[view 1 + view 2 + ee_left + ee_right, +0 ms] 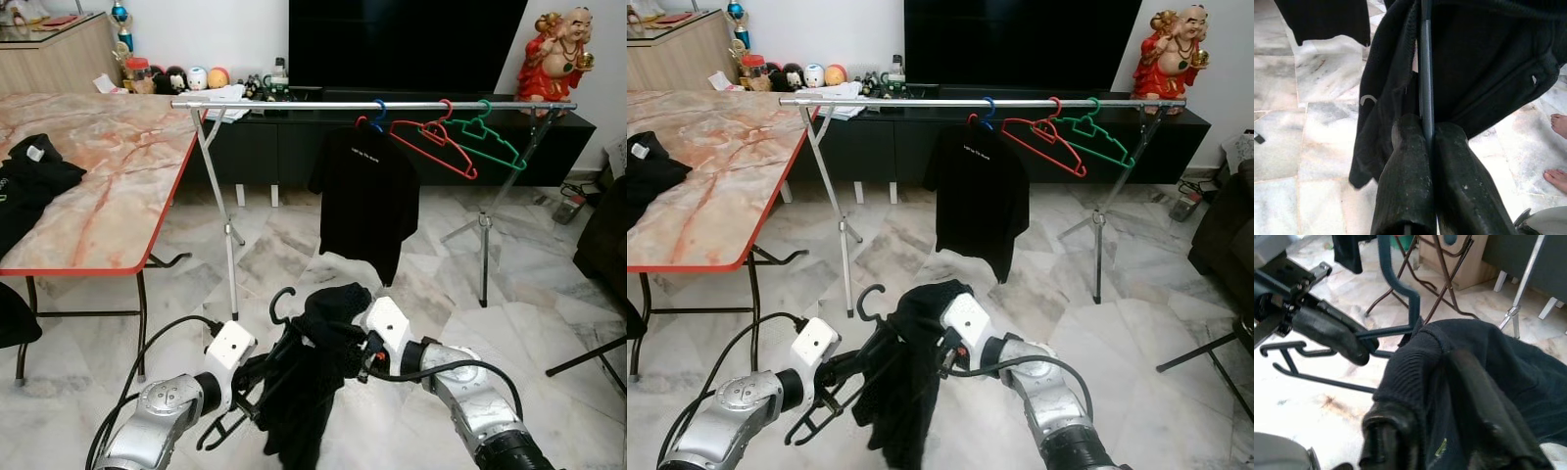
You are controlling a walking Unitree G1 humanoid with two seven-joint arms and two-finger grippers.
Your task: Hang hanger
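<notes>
A dark hanger with its hook pointing up is held low over the floor, and a black garment is draped on it. My left gripper is shut on the hanger's bar, with its fingers pressed on both sides. My right gripper is shut on the garment's collar, and cloth partly hides its fingers. Ahead stands a silver clothes rack. On it hang a black T-shirt on a blue hanger, a red hanger and a green hanger.
A marble-topped table with red edging and black clothes on it stands at my left. A black TV console runs behind the rack. A dark sofa is at my right. A person's bare feet rest on the tiles nearby.
</notes>
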